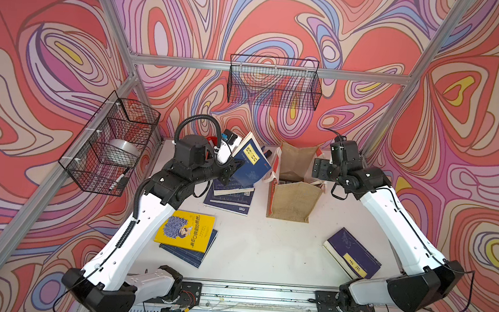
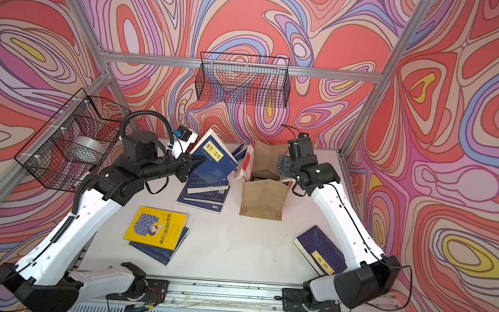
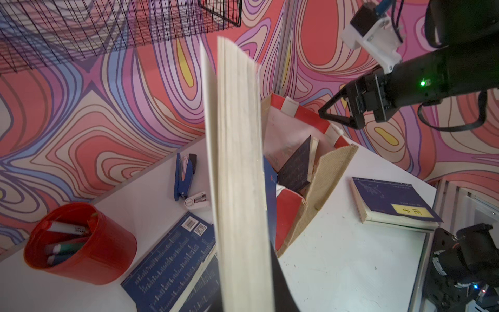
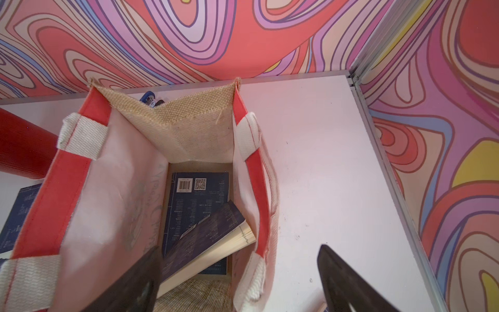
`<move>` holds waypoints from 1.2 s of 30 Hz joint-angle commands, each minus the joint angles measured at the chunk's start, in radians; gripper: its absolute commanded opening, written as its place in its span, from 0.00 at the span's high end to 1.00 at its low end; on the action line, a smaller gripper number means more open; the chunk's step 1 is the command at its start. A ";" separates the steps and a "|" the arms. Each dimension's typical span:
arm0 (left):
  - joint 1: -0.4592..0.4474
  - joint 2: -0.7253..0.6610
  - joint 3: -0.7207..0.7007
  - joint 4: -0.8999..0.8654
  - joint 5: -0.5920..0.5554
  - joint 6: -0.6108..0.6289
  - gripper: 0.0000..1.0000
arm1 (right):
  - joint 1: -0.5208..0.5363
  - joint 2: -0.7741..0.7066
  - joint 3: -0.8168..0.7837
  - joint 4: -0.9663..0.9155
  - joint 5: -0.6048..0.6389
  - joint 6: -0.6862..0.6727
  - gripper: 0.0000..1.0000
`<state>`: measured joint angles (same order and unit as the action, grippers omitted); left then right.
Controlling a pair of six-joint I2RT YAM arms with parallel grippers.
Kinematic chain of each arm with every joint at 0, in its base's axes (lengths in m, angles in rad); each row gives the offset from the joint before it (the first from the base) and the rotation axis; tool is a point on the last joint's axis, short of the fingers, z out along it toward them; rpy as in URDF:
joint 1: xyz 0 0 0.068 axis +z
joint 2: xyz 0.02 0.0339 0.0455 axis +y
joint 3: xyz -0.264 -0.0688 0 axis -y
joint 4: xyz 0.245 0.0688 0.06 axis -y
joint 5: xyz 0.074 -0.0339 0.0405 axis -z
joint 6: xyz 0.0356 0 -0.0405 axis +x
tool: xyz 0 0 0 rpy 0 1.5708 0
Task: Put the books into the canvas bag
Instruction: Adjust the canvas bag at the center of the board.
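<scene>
Left gripper (image 1: 234,165) clamped on navy book (image 1: 252,163), tilted up beside canvas bag (image 1: 295,200); right gripper (image 4: 239,247) spread wide over bag mouth, two books (image 4: 199,205) inside.

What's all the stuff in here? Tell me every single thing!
held book: 1, navy, tilted up beside the bag
stacked books: at least 2, navy, on table under held book
yellow book: 1, yellow, lying on a navy book
lone book: 1, navy, on table apart from the rest
bagged books: 2, navy, inside bag
bag: 1, tan and red, standing open on table
cup: 1, red, holding pens
staplers: 2, blue and white, behind the books
baskets: 2, black wire, hanging above table
tape roll: 1, silver, in side basket
table: 1, white
left gripper: shut on held book
right gripper: open, above bag
</scene>
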<state>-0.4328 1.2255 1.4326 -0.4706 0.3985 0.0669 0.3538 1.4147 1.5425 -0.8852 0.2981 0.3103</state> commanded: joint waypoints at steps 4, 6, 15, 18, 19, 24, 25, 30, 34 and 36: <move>0.003 0.057 0.034 0.215 0.002 -0.034 1.00 | 0.089 -0.109 -0.076 0.016 -0.090 0.178 0.12; 0.003 0.080 0.032 0.267 0.007 -0.040 1.00 | 0.152 -0.135 -0.107 -0.004 -0.042 0.228 0.12; 0.002 0.259 0.172 0.329 0.072 -0.013 1.00 | 0.228 -0.307 -0.375 0.038 0.017 0.487 0.11; 0.003 0.272 0.184 0.346 0.060 -0.013 1.00 | 0.227 -0.337 -0.432 0.118 -0.010 0.541 0.11; 0.003 0.273 0.184 0.342 0.056 -0.012 1.00 | 0.227 -0.343 -0.442 0.157 -0.026 0.555 0.11; 0.003 0.231 0.125 0.343 0.022 0.001 1.00 | 0.252 -0.261 -0.382 0.263 -0.074 0.554 0.11; 0.003 0.218 0.109 0.341 0.010 0.006 1.00 | 0.256 -0.238 -0.355 0.266 -0.070 0.534 0.11; 0.026 0.132 0.035 0.307 -0.139 0.036 1.00 | 0.258 -0.033 -0.116 0.210 -0.099 0.359 0.10; 0.118 0.088 0.036 0.230 -0.333 -0.063 1.00 | 0.263 0.192 0.119 0.059 -0.100 0.200 0.10; 0.141 0.056 0.029 0.213 -0.407 -0.067 1.00 | 0.269 0.271 0.197 0.014 -0.072 0.155 0.10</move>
<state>-0.3313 1.3376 1.4574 -0.2398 0.1673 0.0349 0.6113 1.6001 1.6733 -0.7437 0.2096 0.5961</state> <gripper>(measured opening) 0.127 0.903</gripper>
